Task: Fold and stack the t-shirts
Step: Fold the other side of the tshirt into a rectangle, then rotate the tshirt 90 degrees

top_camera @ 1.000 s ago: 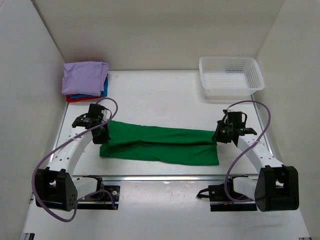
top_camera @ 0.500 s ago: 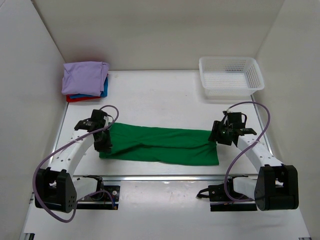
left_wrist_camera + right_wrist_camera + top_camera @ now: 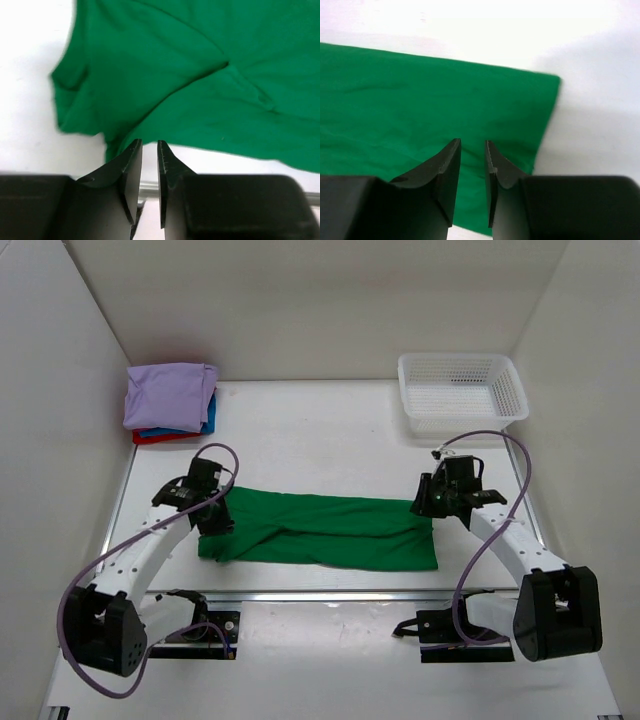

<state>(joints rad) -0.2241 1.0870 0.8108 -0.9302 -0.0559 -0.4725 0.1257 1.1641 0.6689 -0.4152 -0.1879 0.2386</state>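
**A:** What has changed since a second ago?

**B:** Mostly the left end of the green shirt (image 3: 320, 532). It was a fairly square edge; now it is rumpled and drawn in toward the middle. The shirt still lies as a long band across the lower middle of the worktop (image 3: 320, 440). The left tool (image 3: 214, 523) has shifted a little to the right and sits over that bunched end. The right tool (image 3: 425, 502) has crept up and to the left, over the shirt's upper right corner.

**A:** Is either tool pinching cloth?

**B:** No. In both wrist views the two fingers stand a narrow slit apart with nothing between them. The left one has green cloth ahead of it and bare worktop at the left of its view. The right one is above flat cloth, near the shirt's right edge.

**A:** How are the arms set?

**B:** The left arm rises from the lower left corner, curves up and to the right, then bends at the wrist so the tool tips down onto the shirt. The right arm climbs from the lower right, leaning left, with its tool pointing left.

**A:** And the rest?

**B:** A lavender shirt (image 3: 168, 395) tops a blue shirt (image 3: 209, 421) and a red shirt (image 3: 150, 438) in the upper left. A white basket (image 3: 460, 359) sits in the upper right.
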